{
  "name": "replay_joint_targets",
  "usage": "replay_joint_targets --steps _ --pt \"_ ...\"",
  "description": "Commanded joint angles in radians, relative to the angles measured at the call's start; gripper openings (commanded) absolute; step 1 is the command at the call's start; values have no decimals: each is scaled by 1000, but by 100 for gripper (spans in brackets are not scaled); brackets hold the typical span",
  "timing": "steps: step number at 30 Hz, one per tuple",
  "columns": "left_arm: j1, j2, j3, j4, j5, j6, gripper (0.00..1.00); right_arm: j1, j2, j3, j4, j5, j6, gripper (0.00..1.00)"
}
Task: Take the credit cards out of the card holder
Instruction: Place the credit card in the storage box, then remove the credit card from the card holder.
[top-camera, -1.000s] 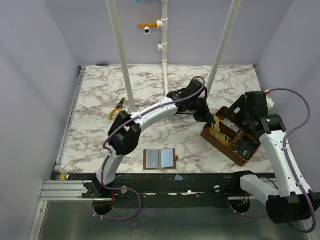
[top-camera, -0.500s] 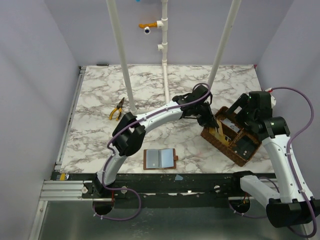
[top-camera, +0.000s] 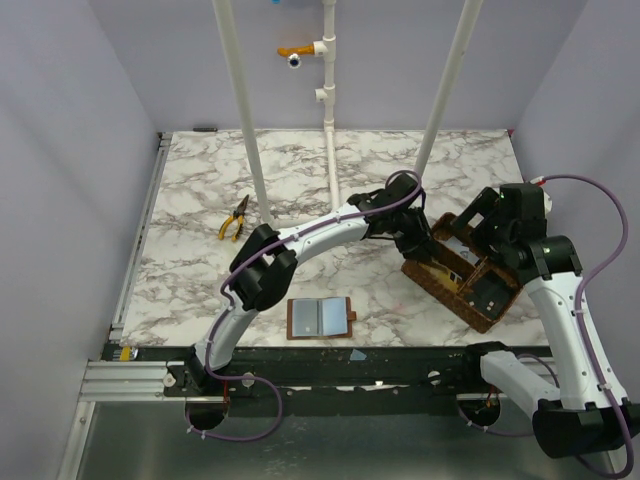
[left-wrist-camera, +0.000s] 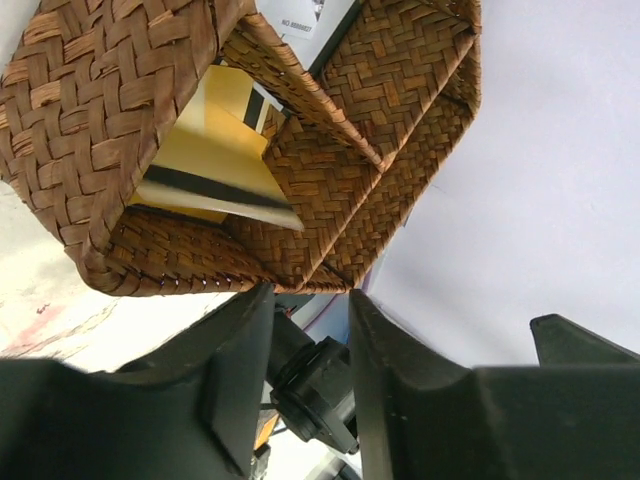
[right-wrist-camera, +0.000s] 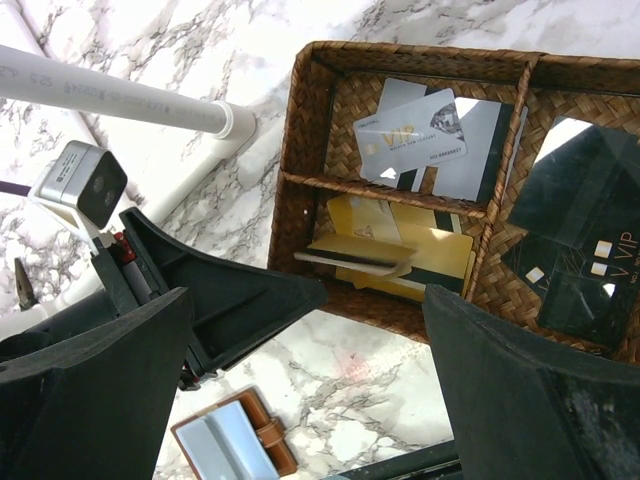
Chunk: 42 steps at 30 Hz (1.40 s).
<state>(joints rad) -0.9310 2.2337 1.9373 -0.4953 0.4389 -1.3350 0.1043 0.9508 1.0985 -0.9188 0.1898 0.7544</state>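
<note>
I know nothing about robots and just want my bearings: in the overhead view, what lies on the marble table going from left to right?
yellow-handled pliers → brown card holder, lying open → woven basket

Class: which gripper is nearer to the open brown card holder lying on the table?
Left. The left gripper hangs at the woven basket's left end, beyond and right of the card holder; the right gripper sits farther right, over the basket.
</note>
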Motion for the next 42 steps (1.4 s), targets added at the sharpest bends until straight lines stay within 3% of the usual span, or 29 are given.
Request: replay_joint_targets --steps 1,4,9,17,29,35,42 --pt "-3 -6 24 28 14 -26 41 -4 -13 3 -7 -31 -18 100" --pt "-2 -14 28 39 18 -17 47 -4 -14 -2 -8 -33 -19 100" --pt "4 -55 -1 34 16 13 48 -4 -14 -10 -5 -42 -28 100" --pt "41 -242 -195 15 -12 125 49 -4 -15 -36 18 -78 -47 100" --pt "167 -757 -763 -38 -154 306 52 4 38 -118 124 -289 -52 100" --pt "233 -984 -982 -43 -209 345 53 133 57 -167 183 -253 4 100" --pt "276 -1128 -1140 -38 -234 408 54 428 68 -263 285 -88 153 100"
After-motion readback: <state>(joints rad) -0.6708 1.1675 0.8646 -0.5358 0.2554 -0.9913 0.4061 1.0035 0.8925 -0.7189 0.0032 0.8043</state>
